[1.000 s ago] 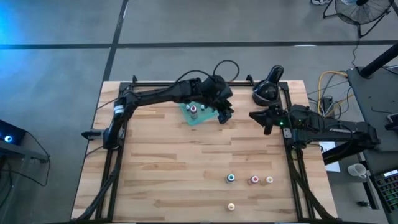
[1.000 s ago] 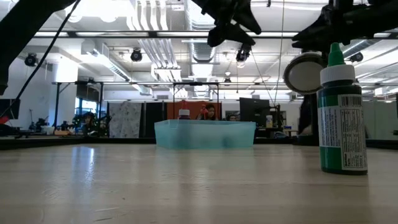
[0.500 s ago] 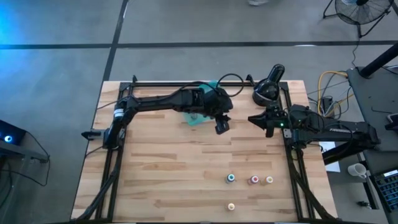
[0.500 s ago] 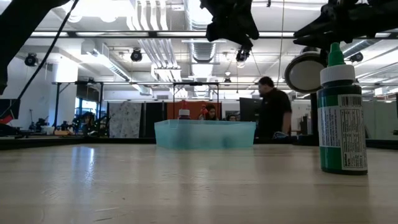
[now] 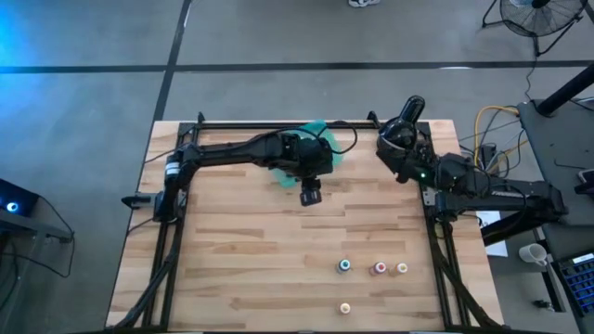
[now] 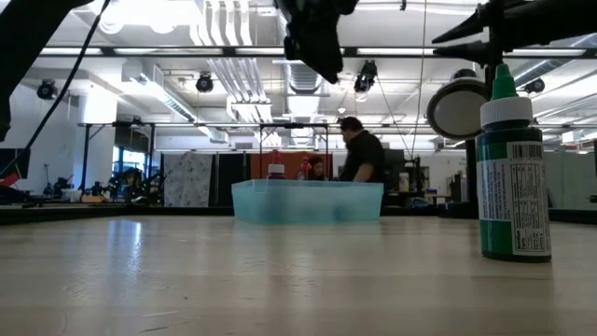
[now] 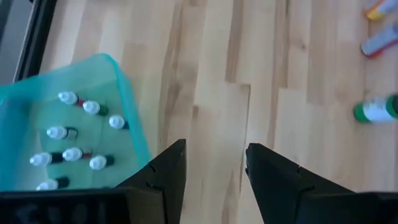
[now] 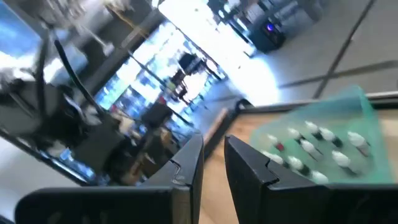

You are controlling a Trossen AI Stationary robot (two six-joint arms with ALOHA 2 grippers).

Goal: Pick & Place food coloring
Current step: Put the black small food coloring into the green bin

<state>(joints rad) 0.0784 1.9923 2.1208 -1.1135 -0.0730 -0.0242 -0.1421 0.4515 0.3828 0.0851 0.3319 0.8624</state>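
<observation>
- My left jaws (image 5: 311, 194) hung over bare bench (image 5: 232, 260) just beside the teal tray (image 7: 124, 106), standing apart with nothing between them.
- My right jaws (image 8: 211, 163) sat near the far right corner beside the black round device (image 5: 399, 130), nearly together and empty, facing across toward the tray.
- The food coloring was split in two lots: about ten white-capped bottles (image 7: 71, 152) that I could count lay inside the tray, and four small bottles stood well apart from it near the front of the bench — a teal one (image 5: 344, 266), a pink one (image 5: 379, 269), an orange one (image 5: 402, 268) and a pale yellow one (image 5: 345, 308).
- The big green bottle (image 6: 510, 173) close to the low camera was, I judged, one of those four.
- So the count ran: one tray, one black device, about ten bottles placed, four still loose. Some in the tray may have been hidden from me.
- Risk one: the teal, pink and orange bottles stood in a close row, so closing on one could knock its neighbour over and send it rolling.
- Risk two: they were small and upright — an off-centre pinch would likely tip one before I held it.
- Risk three: coming back low, I could clip the tray wall and shove the tray.
</observation>
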